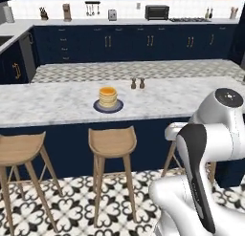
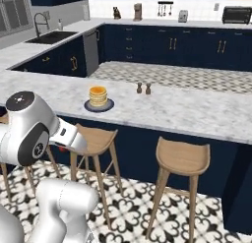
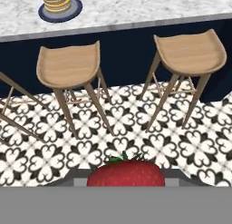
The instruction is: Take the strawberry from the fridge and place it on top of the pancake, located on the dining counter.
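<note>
A long dining counter point(image 1: 57, 103) of white-grey veined marble is stretching across a rendered kitchen, its top flat and glossy over a navy blue base. Round-seated wooden stools point(image 1: 112, 140) with splayed legs are standing along its near side on a floor point(image 3: 122, 128) tiled in a black-and-white floral pattern. On the marble, the pancake point(image 1: 107, 96) is sitting as a short golden-tan stack on a dark round plate point(image 1: 108, 106), with two small brown shakers point(image 1: 137, 83) standing close together just beyond it, towards the far edge. Behind the counter, a second strip of patterned floor is running in front of navy cabinets point(image 1: 148, 41) with gold handles, and a pale worktop above them is carrying a black oven point(image 1: 157, 12), a toaster point(image 1: 112, 14) and a knife block point(image 1: 43, 14) against white tiling. A sink with a tall dark tap point(image 2: 43, 23) is sitting in the side worktop at the left of the right base view.

In the hand view, the gripper point(image 3: 125, 178) is holding the strawberry point(image 3: 126, 172), bright red, rounded and dimpled with a green leafy cap, clamped between its fingers above the tiles in front of the stools, well short of the pancake and higher than the countertop.
</note>
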{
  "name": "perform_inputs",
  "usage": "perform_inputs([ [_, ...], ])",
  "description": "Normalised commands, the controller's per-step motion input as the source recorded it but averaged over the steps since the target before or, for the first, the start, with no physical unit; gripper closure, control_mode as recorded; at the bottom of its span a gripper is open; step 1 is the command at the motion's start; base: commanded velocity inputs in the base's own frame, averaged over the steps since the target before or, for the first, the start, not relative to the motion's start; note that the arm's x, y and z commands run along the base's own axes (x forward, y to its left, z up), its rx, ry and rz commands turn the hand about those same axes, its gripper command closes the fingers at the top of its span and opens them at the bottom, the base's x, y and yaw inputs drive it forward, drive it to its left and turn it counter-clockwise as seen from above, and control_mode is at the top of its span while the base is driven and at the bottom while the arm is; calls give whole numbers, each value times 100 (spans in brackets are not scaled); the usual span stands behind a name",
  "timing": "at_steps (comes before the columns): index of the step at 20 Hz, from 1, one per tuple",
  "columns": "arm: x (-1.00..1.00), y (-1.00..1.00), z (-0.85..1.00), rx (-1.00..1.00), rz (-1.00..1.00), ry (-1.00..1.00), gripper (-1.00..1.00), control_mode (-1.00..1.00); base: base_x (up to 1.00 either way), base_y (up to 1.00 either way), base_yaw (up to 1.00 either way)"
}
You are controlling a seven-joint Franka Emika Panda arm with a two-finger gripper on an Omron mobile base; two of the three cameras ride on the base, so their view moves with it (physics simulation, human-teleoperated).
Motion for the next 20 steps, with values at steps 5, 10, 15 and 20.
perform_inputs([
  [5, 0, 0, 0, 0, 0, 0, 100, 100, 63, 98, -24],
  [10, 0, 0, 0, 0, 0, 0, 100, 100, 36, 29, 2],
  [15, 0, 0, 0, 0, 0, 0, 100, 100, 43, -3, 9],
  [20, 0, 0, 0, 0, 0, 0, 100, 100, 64, -7, 2],
])
